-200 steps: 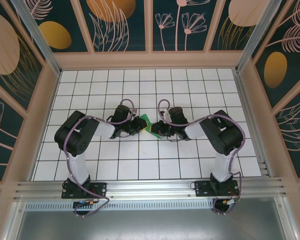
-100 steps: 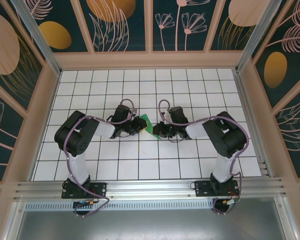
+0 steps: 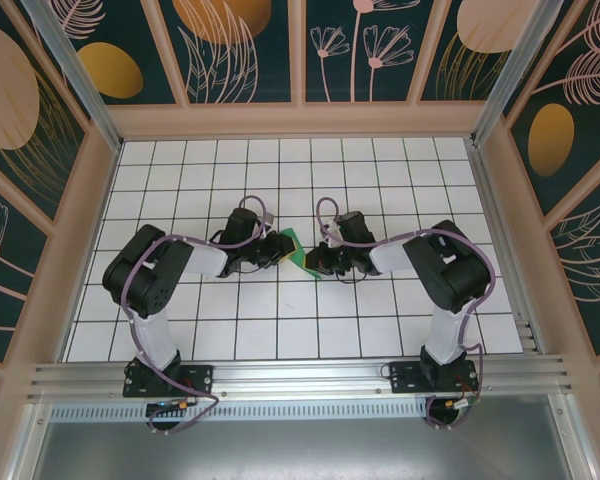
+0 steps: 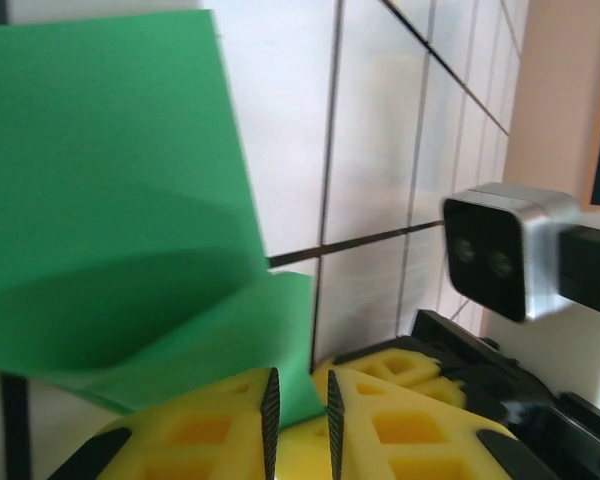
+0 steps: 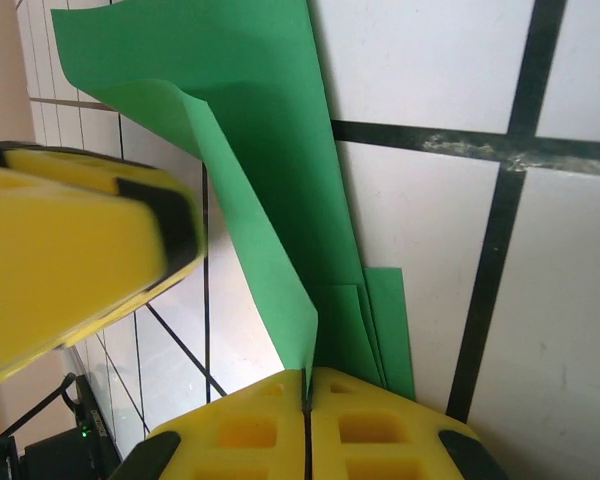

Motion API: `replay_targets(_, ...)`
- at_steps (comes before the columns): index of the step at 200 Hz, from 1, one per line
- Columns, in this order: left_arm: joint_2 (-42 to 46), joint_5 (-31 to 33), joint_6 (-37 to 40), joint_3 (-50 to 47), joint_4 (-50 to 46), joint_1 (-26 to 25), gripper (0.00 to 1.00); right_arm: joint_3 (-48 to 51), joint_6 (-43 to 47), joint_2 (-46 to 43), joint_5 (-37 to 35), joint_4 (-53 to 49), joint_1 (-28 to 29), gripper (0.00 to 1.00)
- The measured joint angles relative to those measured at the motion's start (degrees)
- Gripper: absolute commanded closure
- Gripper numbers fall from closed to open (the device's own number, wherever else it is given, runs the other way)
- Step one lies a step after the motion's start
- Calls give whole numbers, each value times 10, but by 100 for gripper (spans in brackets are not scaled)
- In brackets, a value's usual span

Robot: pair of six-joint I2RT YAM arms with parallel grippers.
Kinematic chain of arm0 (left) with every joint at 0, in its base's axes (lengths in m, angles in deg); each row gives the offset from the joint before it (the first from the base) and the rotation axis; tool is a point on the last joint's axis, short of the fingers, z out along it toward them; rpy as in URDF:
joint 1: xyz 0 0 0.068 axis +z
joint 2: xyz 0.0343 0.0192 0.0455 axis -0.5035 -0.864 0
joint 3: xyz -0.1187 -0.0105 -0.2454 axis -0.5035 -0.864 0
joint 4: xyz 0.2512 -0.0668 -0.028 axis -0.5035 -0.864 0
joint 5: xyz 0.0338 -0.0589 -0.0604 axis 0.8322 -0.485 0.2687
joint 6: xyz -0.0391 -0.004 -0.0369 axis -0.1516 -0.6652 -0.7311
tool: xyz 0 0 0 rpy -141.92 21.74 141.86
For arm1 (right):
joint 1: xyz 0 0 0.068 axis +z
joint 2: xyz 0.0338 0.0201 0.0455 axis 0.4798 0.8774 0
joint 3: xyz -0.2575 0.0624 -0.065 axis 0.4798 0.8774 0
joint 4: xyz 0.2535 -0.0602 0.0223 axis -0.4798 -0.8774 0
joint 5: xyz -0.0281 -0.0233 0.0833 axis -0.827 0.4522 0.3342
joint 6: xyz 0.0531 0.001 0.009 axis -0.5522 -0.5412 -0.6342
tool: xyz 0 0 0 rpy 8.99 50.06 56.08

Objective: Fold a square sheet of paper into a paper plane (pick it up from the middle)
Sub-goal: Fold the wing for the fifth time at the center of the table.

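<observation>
The right gripper [image 5: 307, 385] is now pressed shut on the lower edge of the square sheet of paper [image 5: 250, 150], while the left gripper [image 4: 300, 388] has been eased to a narrow gap, nothing lying in it. The hold is judged to be passing to the right side for the next crease. Held at the centre of the top view, the sheet is thin, matt, bright green, curled and partly doubled above the glossy white tiled table [image 5: 430, 60]
</observation>
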Motion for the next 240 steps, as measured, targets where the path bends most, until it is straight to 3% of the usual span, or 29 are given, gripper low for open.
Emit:
replay_targets(80, -19, -7, 1, 7, -15, -6, 83, -3, 0, -1, 6, -5, -1, 85)
replay_targets(137, -27, 6, 24, 18, -50, -6, 83, -7, 8, -27, 1, -49, -5, 75)
replay_targets(211, -27, 5, 31, 18, -50, -6, 83, -7, 36, -42, 1, -105, -7, 91)
replay_targets(240, -27, 6, 30, 18, -50, -6, 83, -7, 43, -30, 1, -106, -7, 92)
